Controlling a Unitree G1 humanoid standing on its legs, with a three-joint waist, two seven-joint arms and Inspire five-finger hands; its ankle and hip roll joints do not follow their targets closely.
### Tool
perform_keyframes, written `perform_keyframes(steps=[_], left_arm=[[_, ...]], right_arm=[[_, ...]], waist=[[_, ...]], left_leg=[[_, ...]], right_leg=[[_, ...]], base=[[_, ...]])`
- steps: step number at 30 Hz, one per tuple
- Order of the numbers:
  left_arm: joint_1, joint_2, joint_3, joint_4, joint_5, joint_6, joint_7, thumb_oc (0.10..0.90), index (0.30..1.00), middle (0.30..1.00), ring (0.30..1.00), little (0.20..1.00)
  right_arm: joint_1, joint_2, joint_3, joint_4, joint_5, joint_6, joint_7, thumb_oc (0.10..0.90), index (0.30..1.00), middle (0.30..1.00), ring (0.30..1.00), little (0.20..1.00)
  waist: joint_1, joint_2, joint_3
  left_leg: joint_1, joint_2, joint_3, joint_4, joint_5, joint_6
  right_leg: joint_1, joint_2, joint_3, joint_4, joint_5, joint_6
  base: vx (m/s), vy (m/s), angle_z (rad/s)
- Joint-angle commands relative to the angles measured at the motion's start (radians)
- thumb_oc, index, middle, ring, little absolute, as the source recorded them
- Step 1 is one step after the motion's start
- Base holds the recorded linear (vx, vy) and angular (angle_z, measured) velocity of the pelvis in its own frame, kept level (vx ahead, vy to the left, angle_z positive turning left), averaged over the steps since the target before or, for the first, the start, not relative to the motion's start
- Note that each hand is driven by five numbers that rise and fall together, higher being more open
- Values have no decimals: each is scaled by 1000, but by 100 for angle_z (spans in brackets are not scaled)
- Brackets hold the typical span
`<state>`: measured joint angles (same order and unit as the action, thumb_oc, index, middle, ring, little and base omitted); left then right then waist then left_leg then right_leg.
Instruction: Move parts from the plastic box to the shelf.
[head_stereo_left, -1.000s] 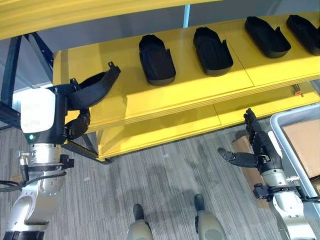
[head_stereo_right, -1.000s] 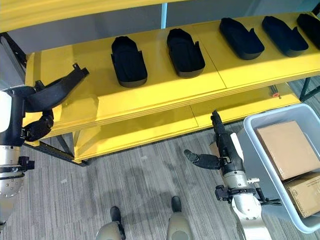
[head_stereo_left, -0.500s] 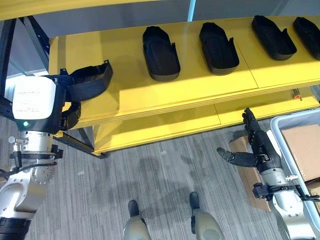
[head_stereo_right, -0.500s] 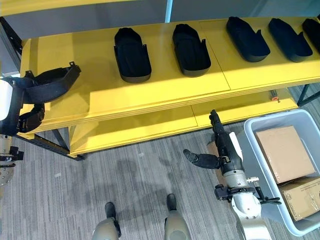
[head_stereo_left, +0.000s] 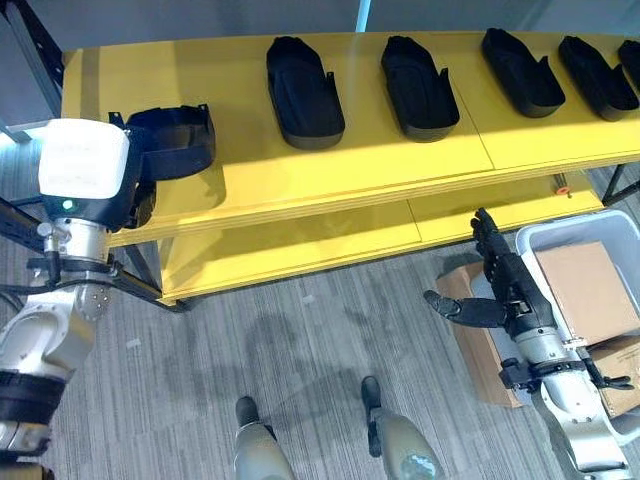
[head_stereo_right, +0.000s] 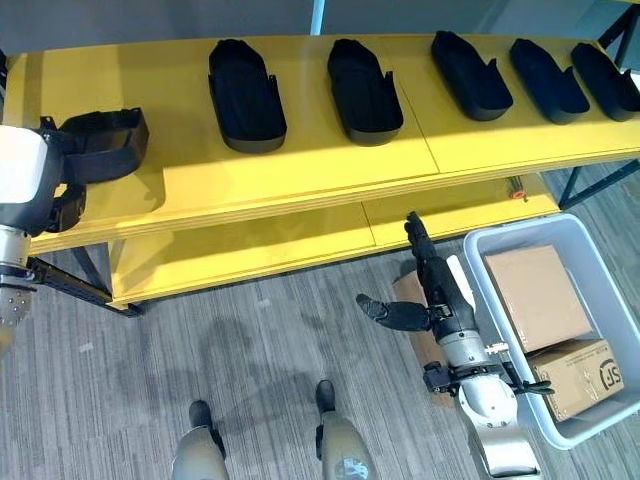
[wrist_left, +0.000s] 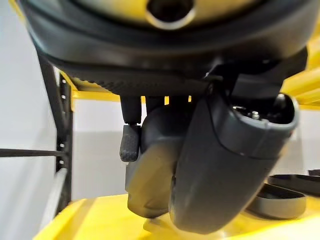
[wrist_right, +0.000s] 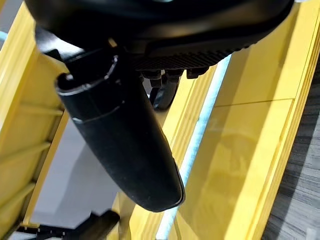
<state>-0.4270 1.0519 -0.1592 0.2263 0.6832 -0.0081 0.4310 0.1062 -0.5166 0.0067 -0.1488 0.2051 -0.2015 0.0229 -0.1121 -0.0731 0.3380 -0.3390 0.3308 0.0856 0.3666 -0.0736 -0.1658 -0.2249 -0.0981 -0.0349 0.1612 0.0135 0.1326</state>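
Yellow shelf (head_stereo_left: 330, 175) spans 9 to 3 o'clock, black parts lined across its top. Plastic box (head_stereo_right: 470, 255) at 4 o'clock holds cartons. Left hand (head_stereo_left: 140, 200) at 9 o'clock has fingers clamped on a black part (head_stereo_left: 175, 140) at the shelf end, probably to extend the row. Right hand (head_stereo_right: 432, 290) idle, fingers straight and apart.

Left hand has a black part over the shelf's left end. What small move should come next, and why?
Probably lower it and let go. The left hand holds the black part at the left end of the yellow shelf, beside the row of parts already laid there, on a bare stretch of shelf. The right hand hangs open by the plastic box.
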Motion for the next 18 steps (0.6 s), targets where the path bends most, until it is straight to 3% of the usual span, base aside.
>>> perform_keyframes(steps=[1, 6, 7, 18], left_arm=[[-155, 75, -27, -9, 16, -12, 48, 400, 300, 300, 300, 300], [-263, 76, -143, 42, 27, -6, 31, 400, 300, 300, 300, 300], [-334, 77, -212, 74, 44, 1, 25, 400, 300, 300, 300, 300], [-501, 86, -353, 160, 58, 23, 16, 400, 300, 300, 300, 300]], right_arm=[[-71, -45, -26, -83, 77, -97, -4, 900, 1000, 1000, 1000, 1000], [-87, -46, -17, -79, 93, -98, 2, 900, 1000, 1000, 1000, 1000], [-95, -49, -9, -80, 97, -101, 0, 900, 1000, 1000, 1000, 1000], [-91, -58, -12, -91, 115, -104, 10, 900, 1000, 1000, 1000, 1000]], waist=[[-20, -16, -62], [-24, -17, -64], [-28, -21, -66], [-33, -46, -76]], left_leg=[[-82, 21, 8, 113, -14, 45], [-124, 15, -20, 152, -29, 54], [-152, 10, -36, 177, -37, 60], [-228, -8, -83, 235, -60, 72]], right_leg=[[48, -59, -35, 155, -166, 11], [26, -59, -48, 193, -180, 12], [16, -59, -57, 213, -186, 12], [-5, -63, -82, 238, -197, 12]], base=[[-18, 19, 17], [-18, 26, 17], [-15, 29, 11], [-3, 23, 12]])
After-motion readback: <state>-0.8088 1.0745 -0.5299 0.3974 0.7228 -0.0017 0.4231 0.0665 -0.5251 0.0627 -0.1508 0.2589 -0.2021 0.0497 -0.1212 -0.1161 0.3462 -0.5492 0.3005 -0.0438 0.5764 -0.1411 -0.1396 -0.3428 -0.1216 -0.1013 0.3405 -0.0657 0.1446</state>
